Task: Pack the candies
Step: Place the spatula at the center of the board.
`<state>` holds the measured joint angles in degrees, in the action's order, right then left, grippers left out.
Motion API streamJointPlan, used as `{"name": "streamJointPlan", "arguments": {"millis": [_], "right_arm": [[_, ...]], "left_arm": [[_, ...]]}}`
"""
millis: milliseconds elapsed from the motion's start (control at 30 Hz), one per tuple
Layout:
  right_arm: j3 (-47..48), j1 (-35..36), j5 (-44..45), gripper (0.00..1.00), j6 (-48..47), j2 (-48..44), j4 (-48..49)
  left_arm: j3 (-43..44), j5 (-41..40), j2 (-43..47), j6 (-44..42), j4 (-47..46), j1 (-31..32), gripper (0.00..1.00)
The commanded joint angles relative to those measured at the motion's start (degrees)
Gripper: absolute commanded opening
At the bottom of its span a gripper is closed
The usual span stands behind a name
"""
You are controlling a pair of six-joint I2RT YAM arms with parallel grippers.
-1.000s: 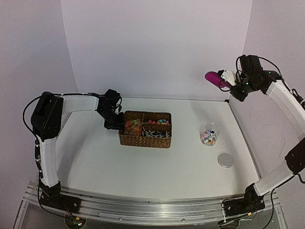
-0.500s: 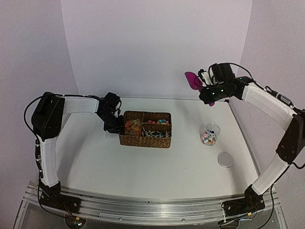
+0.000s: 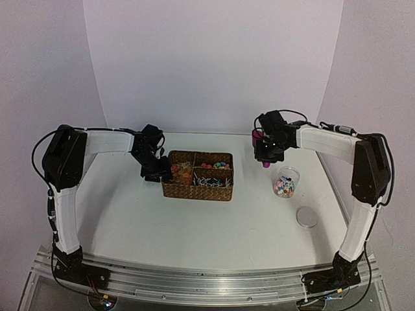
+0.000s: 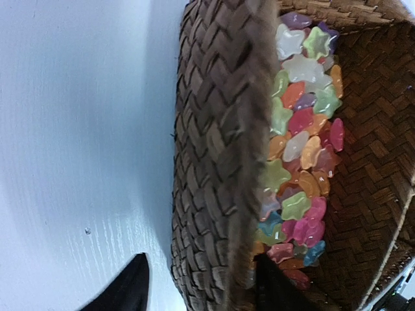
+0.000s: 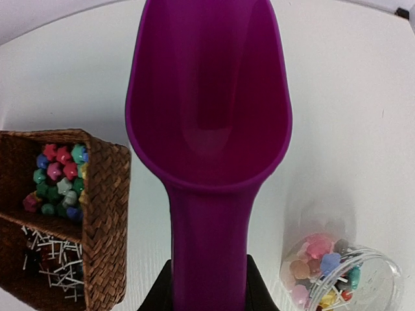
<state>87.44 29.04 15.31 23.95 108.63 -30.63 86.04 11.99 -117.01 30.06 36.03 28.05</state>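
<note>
**One grip sure, one open**

Works over a white table (image 3: 194,227). Straddles the left wall of the wicker basket (image 3: 198,190) with the left gripper (image 3: 155,172), one finger outside and one inside. Has not clamped it, given a sliver of table showing beside the outer finger. Pinches the handle of the magenta scoop (image 5: 207,116) in the right gripper (image 3: 267,148), fingers closed against both sides, bowl above the table between basket and clear jar (image 3: 286,175). Shows a grey disc (image 3: 307,217) lying flat near the jar, on its near side. Finds the candies (image 5: 321,256) in two places: heaped in the jar, and as coloured stars in the basket's left compartment and its right rear one, beside white sticks (image 3: 211,183) in the right front one.
</note>
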Motion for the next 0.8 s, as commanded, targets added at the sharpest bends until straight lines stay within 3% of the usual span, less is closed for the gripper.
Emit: {"name": "streamJointPlan", "arguments": {"millis": [0, 300, 400, 600, 767], "right_arm": [[2.41, 0.62, -0.24, 0.00, 5.62, 4.83, 1.29], [4.62, 0.76, -1.57, 0.00, 7.31, 12.74, 1.28], [4.75, 0.99, -0.84, 0.04, 7.39, 14.88, 1.27], [4.62, 1.21, -0.20, 0.21, 7.46, 17.37, 1.10], [4.66, 1.28, 0.15, 0.45, 6.64, 17.00, 1.00]], "left_arm": [[4.38, -0.24, 4.33, -1.49, 0.53, -0.37, 0.65], [5.42, 0.05, 6.02, -3.62, 0.62, -0.41, 0.85], [7.43, -0.85, 6.41, -5.78, 0.78, -0.69, 0.88], [10.15, -0.19, 7.19, -9.29, 1.11, -1.98, 0.90], [9.62, 0.32, 8.57, -11.32, 0.43, -2.27, 0.91]]}}
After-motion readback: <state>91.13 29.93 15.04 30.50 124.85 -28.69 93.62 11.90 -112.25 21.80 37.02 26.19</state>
